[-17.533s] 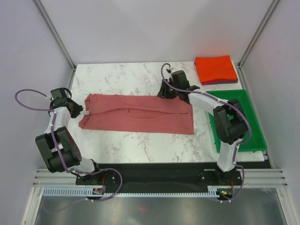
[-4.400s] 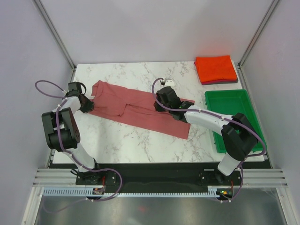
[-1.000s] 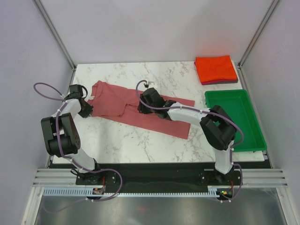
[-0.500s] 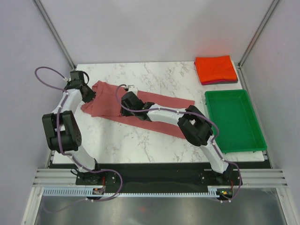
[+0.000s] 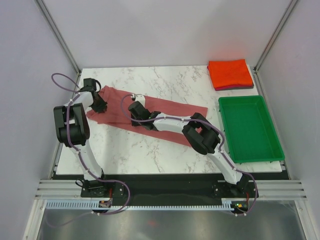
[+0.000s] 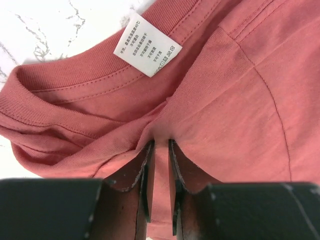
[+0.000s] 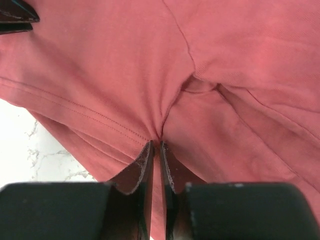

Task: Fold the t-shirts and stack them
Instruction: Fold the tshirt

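1. folding the dusty rose t-shirt is the step in hand; it lies as a long rumpled strip slanting across the left half of the marble table.
2. left gripper, by the collar and white care label, has its jaws still part open over the cloth.
3. right gripper pinches a seamed fold further along, jaws almost together.
4. next move, likely: close the left jaws on the cloth.
5. orange-red t-shirt sits folded square at the far right corner, seemingly atop a darker t-shirt.
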Robot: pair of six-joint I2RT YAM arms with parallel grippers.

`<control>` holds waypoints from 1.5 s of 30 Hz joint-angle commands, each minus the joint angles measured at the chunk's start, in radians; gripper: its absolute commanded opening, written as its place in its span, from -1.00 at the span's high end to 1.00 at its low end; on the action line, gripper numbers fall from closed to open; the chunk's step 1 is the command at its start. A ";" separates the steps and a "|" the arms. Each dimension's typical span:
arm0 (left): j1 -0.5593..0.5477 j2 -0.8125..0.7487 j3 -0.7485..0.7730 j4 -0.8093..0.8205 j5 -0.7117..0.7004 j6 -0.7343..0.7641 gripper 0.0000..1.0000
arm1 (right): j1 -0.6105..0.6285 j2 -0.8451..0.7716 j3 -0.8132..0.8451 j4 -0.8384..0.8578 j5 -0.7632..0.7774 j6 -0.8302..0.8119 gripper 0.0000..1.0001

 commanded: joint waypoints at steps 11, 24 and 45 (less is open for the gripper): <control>-0.005 -0.045 0.036 0.001 0.052 0.078 0.48 | 0.004 -0.154 -0.133 0.023 0.067 -0.006 0.65; -0.139 -0.159 -0.054 0.009 0.063 0.028 0.42 | 0.003 -0.604 -0.401 -0.001 0.134 -0.052 0.42; -0.189 0.393 0.507 0.037 0.214 -0.018 0.52 | -0.150 -1.030 -0.703 -0.076 0.279 -0.100 0.39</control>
